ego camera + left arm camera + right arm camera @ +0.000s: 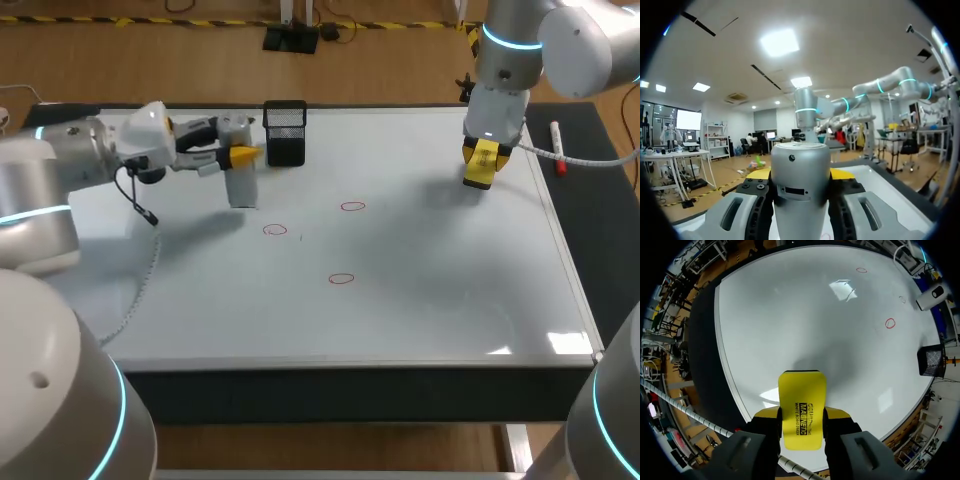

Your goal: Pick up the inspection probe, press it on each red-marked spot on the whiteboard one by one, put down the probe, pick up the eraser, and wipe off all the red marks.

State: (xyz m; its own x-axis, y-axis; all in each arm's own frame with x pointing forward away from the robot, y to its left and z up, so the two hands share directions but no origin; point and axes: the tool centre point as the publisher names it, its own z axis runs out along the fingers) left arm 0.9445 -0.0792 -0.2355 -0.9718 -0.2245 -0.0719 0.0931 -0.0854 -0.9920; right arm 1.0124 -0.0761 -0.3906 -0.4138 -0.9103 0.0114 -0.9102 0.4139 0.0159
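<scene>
A: Left end effector [801, 174]?
B: Clenched on the silver inspection probe [800, 187]. The probe is upright over the whiteboard [420, 300], near the black mesh holder [285, 132]. It doesn't touch the board.
A: Right end effector [802, 413]?
B: Grasping the yellow eraser [801, 405], above the whiteboard's far right part.
A: Marks?
B: Three red marks [352, 207] mid-board, between the two tools and apart from both.

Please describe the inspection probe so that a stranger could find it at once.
On the whiteboard, look at its far left part, where the left gripper hangs. The inspection probe is the pale silver cylinder between its fingers, unlike the black mesh holder beside it.
</scene>
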